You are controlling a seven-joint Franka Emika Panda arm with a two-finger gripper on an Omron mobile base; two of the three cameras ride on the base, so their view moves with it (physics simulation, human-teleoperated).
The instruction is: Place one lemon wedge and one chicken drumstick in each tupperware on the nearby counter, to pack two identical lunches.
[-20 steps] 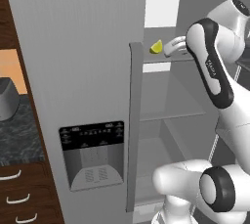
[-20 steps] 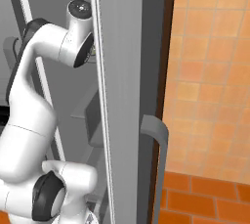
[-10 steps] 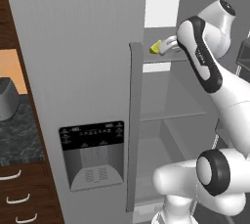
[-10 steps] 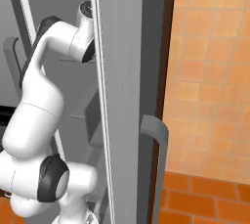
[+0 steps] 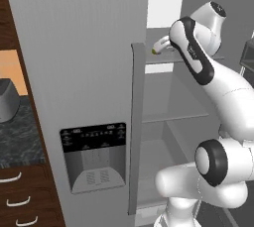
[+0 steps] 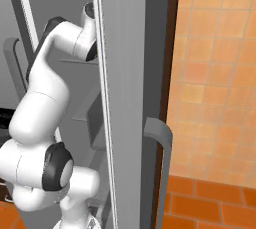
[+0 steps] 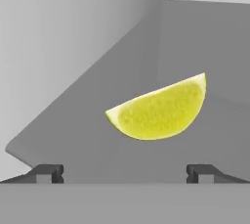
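A yellow-green lemon wedge (image 7: 158,110) lies on a grey shelf (image 7: 73,135) high inside the open fridge. The gripper (image 7: 124,171) is open and points straight at the wedge, its two dark fingertips (image 7: 49,171) standing apart, short of it on either side, with nothing between them. From the left base view the wedge (image 5: 155,50) peeks out at the shelf's front edge, just left of the hand (image 5: 166,43). The marbled counter (image 5: 17,139) runs along the left of the fridge. The chicken drumstick and tupperware are out of view.
The fridge's left door (image 5: 94,72), with a dispenser panel (image 5: 94,156) and a long handle (image 5: 136,122), stands shut beside the arm. The right door (image 6: 127,98) hangs open, edge-on. Lower shelves (image 5: 173,117) sit beneath the arm. A grey appliance (image 5: 7,99) stands on the counter.
The arm has swung its elbow up and pushed the hand further left toward the lemon wedge, so the hand now covers more of it. The jaws have stayed open.
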